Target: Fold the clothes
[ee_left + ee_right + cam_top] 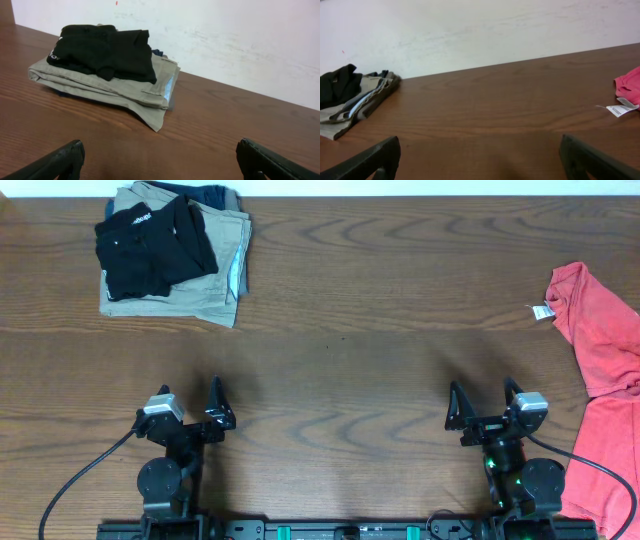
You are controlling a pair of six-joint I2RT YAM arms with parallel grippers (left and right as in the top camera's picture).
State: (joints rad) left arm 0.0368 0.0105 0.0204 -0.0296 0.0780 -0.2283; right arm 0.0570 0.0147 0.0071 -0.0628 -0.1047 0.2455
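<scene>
Overhead: shirt likely soft, light; bunched. Suggest pinching collar edge beside tag. Wide, empty, well apart from tag: left gripper, right gripper.

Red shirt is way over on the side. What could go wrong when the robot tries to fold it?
1. The shirt lies bunched at the far right of the table, partly out of the overhead view. The open left gripper is far from it and may not reach.
2. A pinch on the bunched cloth could catch several layers.
3. The cable behind the right gripper runs by the shirt's lower part and might snag it.
</scene>
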